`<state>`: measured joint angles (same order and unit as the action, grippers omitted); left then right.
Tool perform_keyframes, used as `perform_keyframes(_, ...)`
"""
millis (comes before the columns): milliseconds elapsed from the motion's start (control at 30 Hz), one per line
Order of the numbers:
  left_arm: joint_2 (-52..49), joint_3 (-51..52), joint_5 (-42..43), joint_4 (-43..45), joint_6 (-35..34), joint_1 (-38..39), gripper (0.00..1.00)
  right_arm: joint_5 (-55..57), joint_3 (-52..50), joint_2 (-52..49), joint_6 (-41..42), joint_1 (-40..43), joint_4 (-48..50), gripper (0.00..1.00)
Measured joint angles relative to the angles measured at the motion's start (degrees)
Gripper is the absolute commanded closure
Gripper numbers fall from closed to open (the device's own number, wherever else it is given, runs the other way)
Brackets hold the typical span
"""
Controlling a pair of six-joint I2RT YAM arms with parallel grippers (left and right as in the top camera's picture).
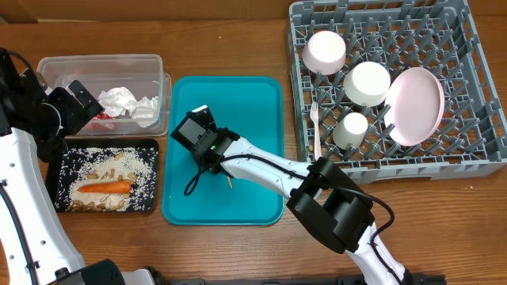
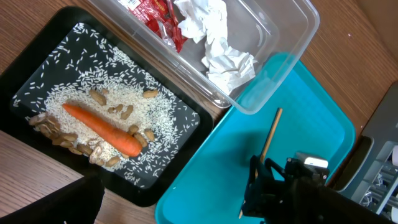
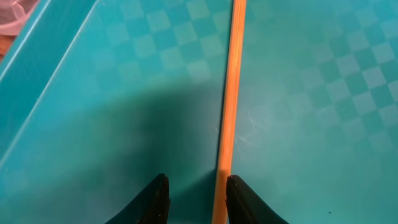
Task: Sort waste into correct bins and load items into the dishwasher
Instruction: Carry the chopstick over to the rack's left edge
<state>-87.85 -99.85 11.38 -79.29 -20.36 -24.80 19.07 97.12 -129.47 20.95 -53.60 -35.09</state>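
Observation:
A thin wooden stick (image 3: 231, 93) lies on the teal tray (image 3: 124, 74). My right gripper (image 3: 196, 199) is down over it and stands open. The stick rests against the right finger, with a gap to the left finger. From overhead the right gripper (image 1: 212, 162) is at the tray's middle, and only the stick's end (image 1: 230, 182) shows. My left gripper (image 1: 85, 101) hovers open and empty over the clear tub (image 1: 154, 67), which holds crumpled napkins (image 1: 119, 99) and a red wrapper (image 1: 101, 117). The black tray (image 1: 55, 170) holds a carrot (image 1: 107, 188) and grains.
The grey dish rack (image 1: 475, 150) at the right holds a plate (image 1: 416, 107), two bowls (image 1: 325, 51) (image 1: 367, 83), a cup (image 1: 350, 128) and a fork (image 1: 316, 127). The right arm reaches across the teal tray (image 1: 261, 103) from the front.

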Motion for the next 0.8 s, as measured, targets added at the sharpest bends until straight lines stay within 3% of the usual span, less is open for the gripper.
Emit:
perform_keyframes(467, 0.0, 0.0, 0.0, 0.0, 0.0, 0.0, 0.0, 0.8, 0.0, -1.6, 0.0, 0.1, 1.3, 0.67)
perform_keyframes(633, 0.0, 0.0, 0.0, 0.0, 0.0, 0.0, 0.0, 0.9, 0.0, -1.6, -0.4, 0.3, 1.4, 0.84)
perform_keyframes(800, 0.0, 0.0, 0.0, 0.0, 0.0, 0.0, 0.0, 0.9, -0.6, -1.6, -0.2, 0.3, 2.6, 0.84)
